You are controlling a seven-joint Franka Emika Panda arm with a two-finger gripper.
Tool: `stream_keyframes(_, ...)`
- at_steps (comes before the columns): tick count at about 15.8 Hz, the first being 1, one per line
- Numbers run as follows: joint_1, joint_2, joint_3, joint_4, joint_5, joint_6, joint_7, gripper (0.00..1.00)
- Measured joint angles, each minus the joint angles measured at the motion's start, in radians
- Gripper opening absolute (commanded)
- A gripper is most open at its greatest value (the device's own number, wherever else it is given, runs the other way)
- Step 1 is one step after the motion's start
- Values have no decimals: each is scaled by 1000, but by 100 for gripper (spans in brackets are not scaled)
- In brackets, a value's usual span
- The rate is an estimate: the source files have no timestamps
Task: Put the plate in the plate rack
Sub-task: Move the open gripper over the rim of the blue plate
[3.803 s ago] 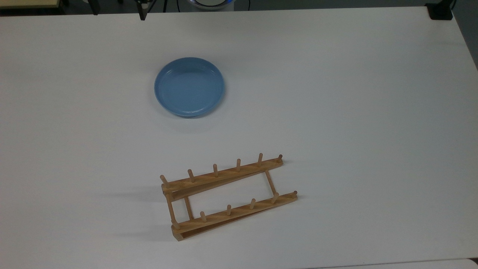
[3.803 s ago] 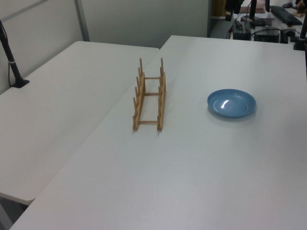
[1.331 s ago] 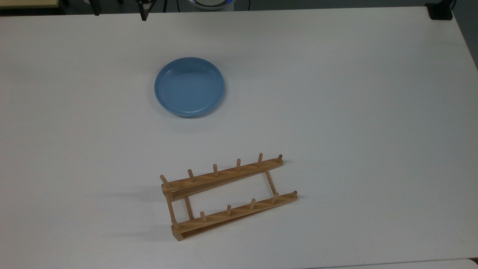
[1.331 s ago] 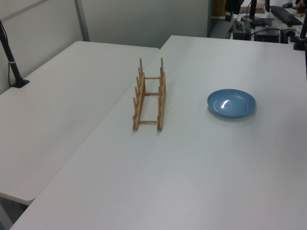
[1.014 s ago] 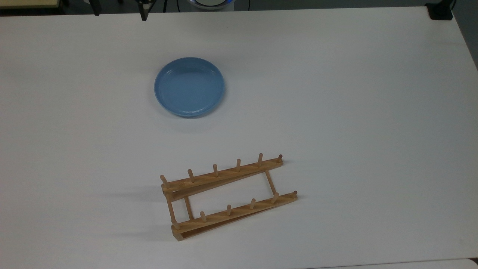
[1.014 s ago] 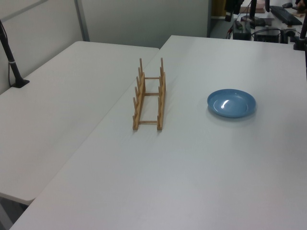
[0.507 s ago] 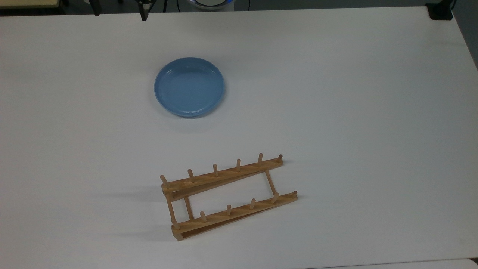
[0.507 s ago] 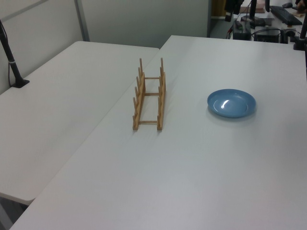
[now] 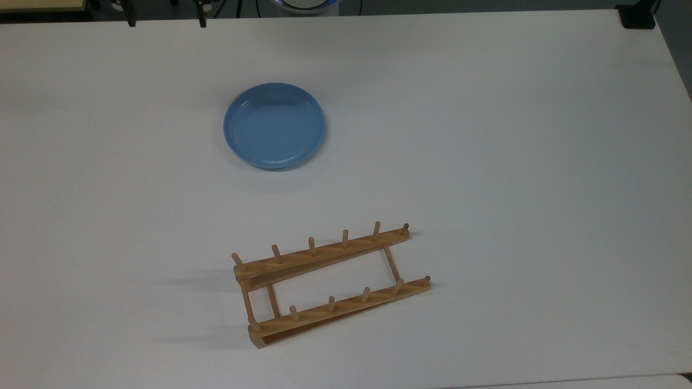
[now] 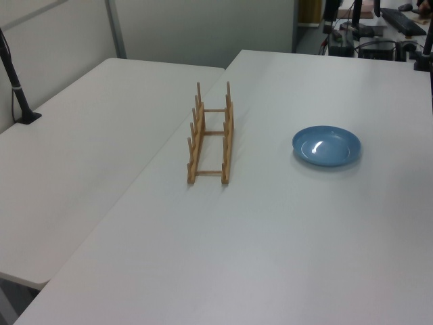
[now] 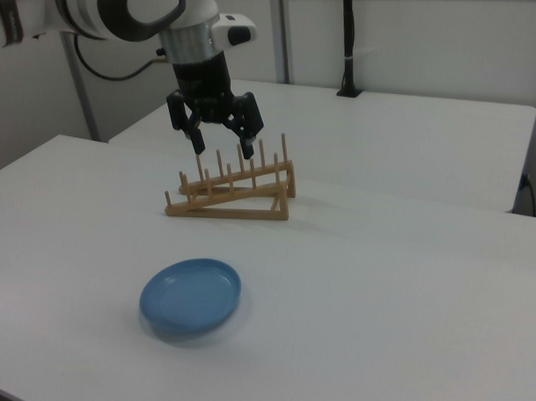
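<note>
**Here the plate lies flat, away from the rack**

Now the blue plate (image 9: 274,125) sits flat on the white counter (image 9: 486,135), right side up. It is round and shiny, with a raised rim. Nothing touches it.

The plate rack (image 9: 330,284) is made of light wood. It has two long rails with small pegs that stand up, and thin bars join the rails. In the top view it lies at a slant, below the plate and a bit to the right. The plate and the rack are well apart. No plate stands between the pegs.

In the right view the gripper (image 11: 222,149) hangs in the air, pointing down. It is black, on a white arm (image 11: 125,6). Its jaws are spread wide and hold nothing. In the right view it shows above the rack (image 11: 233,192), with the plate (image 11: 191,296) lower down and closer to the camera.

In the left view the rack (image 10: 210,135) stands to the left of the plate (image 10: 326,146).
</note>
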Motion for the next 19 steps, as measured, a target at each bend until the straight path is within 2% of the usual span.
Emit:
stream_keyframes(7,1,37,14,-34,-152,-14,-99,100)
stream_keyframes(12,-14,77,17,-80,-164,9,-175,100)
stream_keyframes(15,-43,83,16,-108,-107,9,-209,100)
stream_keyframes(19,-95,88,15,-154,76,9,-219,100)
